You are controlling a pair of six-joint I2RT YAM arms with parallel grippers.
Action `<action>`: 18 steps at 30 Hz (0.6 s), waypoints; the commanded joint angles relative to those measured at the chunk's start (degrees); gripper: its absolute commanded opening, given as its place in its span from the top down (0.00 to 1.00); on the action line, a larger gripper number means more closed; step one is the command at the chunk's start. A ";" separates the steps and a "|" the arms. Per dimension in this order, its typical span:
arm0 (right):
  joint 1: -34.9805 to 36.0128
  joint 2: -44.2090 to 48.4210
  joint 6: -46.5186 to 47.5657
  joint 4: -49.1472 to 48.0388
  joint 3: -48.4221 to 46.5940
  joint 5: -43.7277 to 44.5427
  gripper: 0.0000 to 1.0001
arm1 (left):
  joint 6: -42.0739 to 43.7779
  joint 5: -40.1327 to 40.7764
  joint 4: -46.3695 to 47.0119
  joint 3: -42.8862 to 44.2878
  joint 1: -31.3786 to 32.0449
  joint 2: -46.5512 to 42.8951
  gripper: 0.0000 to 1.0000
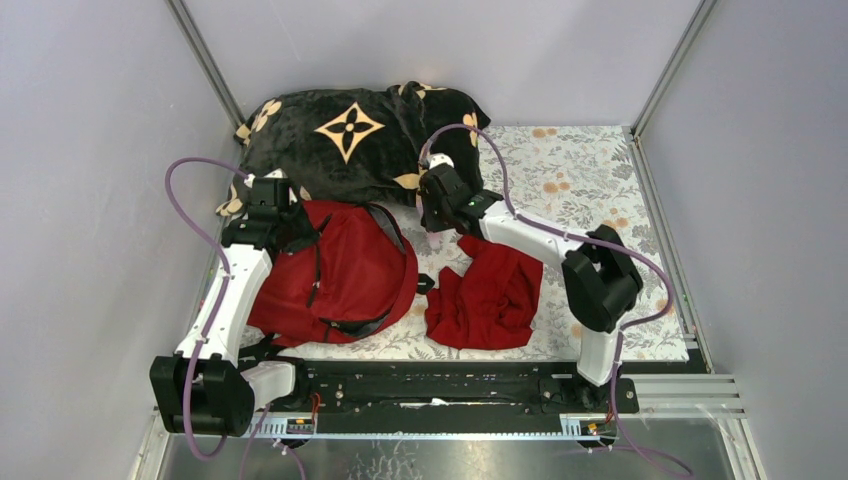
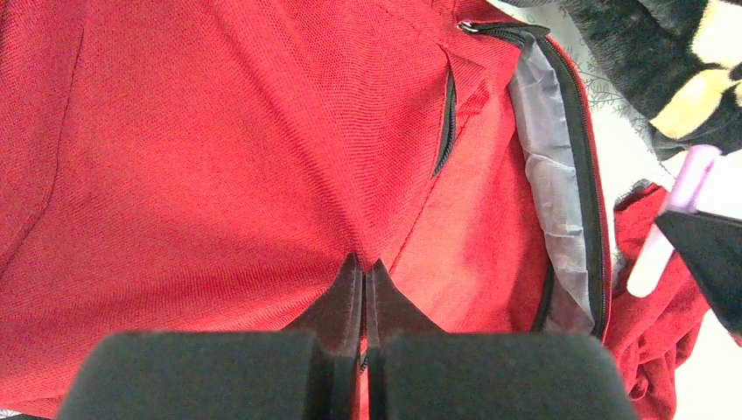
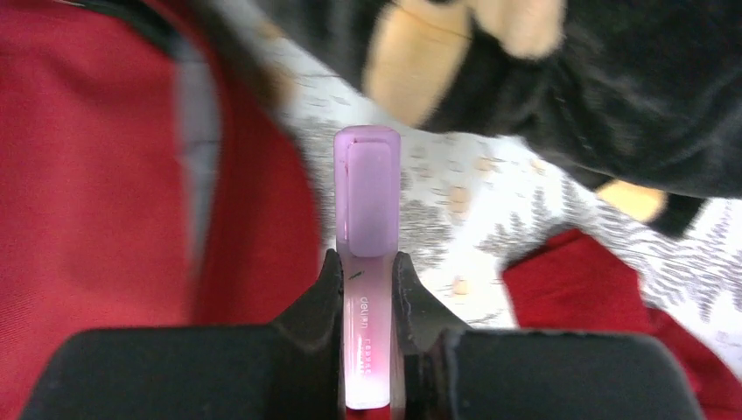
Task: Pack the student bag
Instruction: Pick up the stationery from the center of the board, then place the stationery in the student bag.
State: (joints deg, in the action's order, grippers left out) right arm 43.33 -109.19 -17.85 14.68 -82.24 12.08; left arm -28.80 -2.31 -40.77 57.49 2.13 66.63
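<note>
Red fabric backpack with black zippers (image 2: 219, 157) pinched in closed left pincer (image 2: 363, 271), its open grey-lined mouth just right of tips. Right pincer (image 3: 367, 271) clamped on lilac capped translucent plastic pen (image 3: 367, 201), backpack at left.

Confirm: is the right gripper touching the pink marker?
Touching. The right wrist view shows the right gripper clamped on the pink marker. Both fingers press against its barrel with no gap.
</note>
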 commanded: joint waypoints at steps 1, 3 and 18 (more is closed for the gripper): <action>0.16 5.32 -7.36 -5.29 -3.74 -16.34 1.00 | 0.58 0.01 1.82 1.71 -0.20 -1.79 1.00; 1.67 3.99 -9.95 -6.76 -6.17 -21.53 1.00 | 0.26 1.35 1.68 1.87 -0.20 -2.34 1.00; 12.80 -20.12 -15.92 1.16 -34.99 -29.83 1.00 | -0.14 0.39 1.56 2.88 -0.19 -4.34 1.00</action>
State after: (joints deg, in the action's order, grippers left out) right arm 55.64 -126.10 -30.96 13.54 -110.96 -14.35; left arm -28.82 -0.86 -40.93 57.54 2.13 64.12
